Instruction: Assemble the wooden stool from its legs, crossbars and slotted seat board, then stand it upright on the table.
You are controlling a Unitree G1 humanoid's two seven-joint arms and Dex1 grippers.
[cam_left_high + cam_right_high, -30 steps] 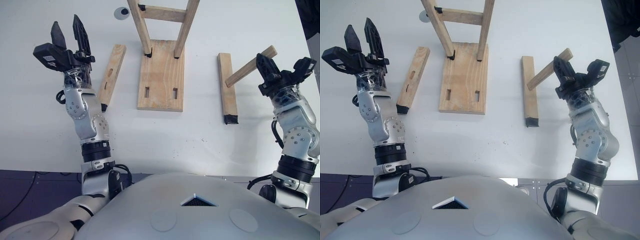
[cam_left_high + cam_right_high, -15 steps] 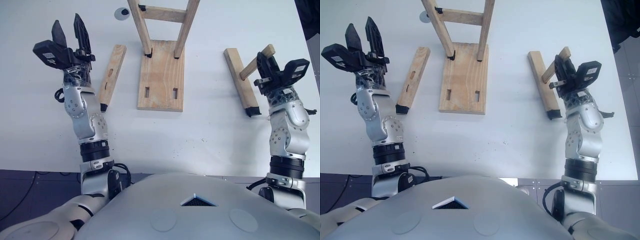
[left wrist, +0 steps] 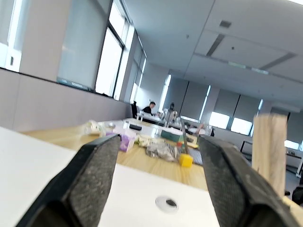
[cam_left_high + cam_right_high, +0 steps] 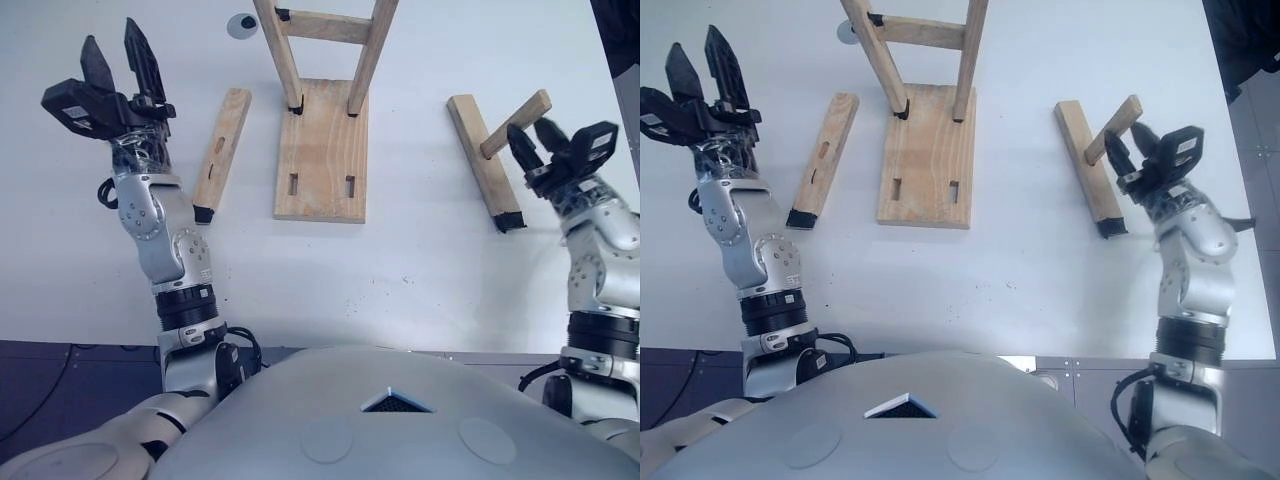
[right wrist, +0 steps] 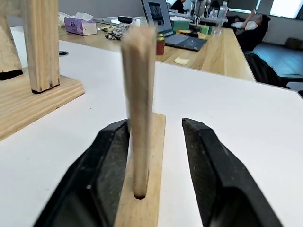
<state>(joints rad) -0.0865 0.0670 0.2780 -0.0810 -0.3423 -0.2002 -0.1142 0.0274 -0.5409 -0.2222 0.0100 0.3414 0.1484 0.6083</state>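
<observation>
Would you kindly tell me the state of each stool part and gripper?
Seat board: lying flat, two near slots empty.
Upright legs: slotted into that board, joined by top crossbar.
Left leg: loose, lying flat.
Right leg: lying flat, angled crossbar plugged in.
Left gripper: jaws open, empty, raised.
Right gripper: jaws open just short of the angled crossbar.
</observation>
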